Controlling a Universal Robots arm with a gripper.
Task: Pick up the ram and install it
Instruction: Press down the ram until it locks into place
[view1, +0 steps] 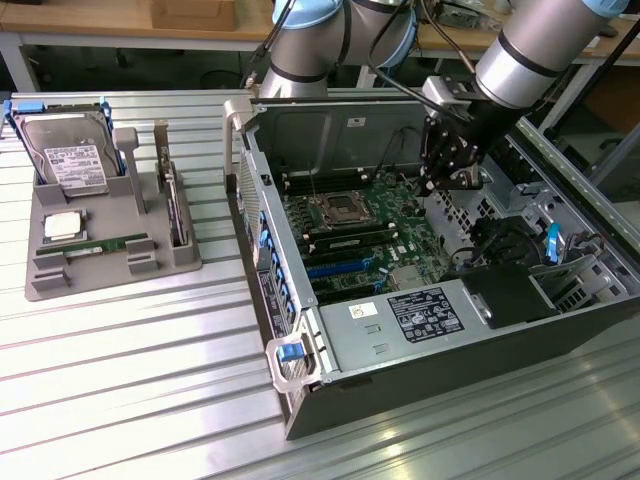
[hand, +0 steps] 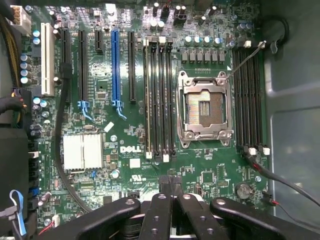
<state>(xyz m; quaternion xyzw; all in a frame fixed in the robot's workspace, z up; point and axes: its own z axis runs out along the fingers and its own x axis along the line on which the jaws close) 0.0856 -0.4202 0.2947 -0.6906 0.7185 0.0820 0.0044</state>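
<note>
1. The gripper has its fingers pressed together on nothing, above the motherboard inside the computer case
2. The ram stands on its long edge in the grey tray, well apart (exterior view's left)
3. It looks light, thin, rigid and fragile; best held by its long edges
</note>
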